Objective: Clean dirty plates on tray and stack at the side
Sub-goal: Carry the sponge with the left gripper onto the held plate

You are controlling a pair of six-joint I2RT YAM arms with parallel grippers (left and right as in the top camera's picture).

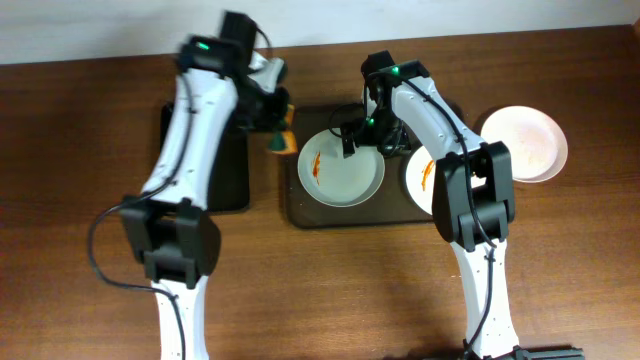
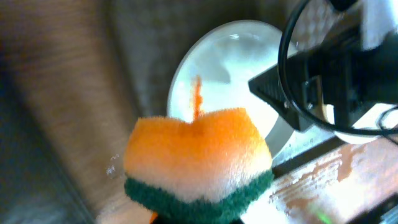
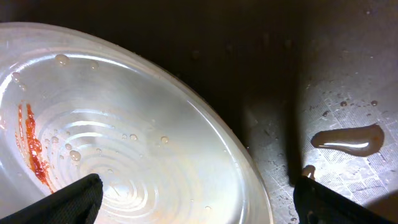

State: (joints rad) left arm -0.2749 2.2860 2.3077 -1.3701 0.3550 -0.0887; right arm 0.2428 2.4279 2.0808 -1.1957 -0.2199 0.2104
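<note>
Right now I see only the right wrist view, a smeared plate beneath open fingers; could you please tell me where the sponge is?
Observer: The left gripper is shut on the sponge, at the brown tray's left edge.
Operator: Thank you. Are there other plates?
Observer: A second smeared plate lies on that tray, partly under the right arm.
Operator: And any off the tray?
Observer: One white plate sits on the table, right of the tray.

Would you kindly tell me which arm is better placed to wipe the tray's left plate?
Left. The left end effector is shut on the sponge, just beside the smeared plate. The right end effector is open and empty above that plate, better suited to steadying it.
</note>
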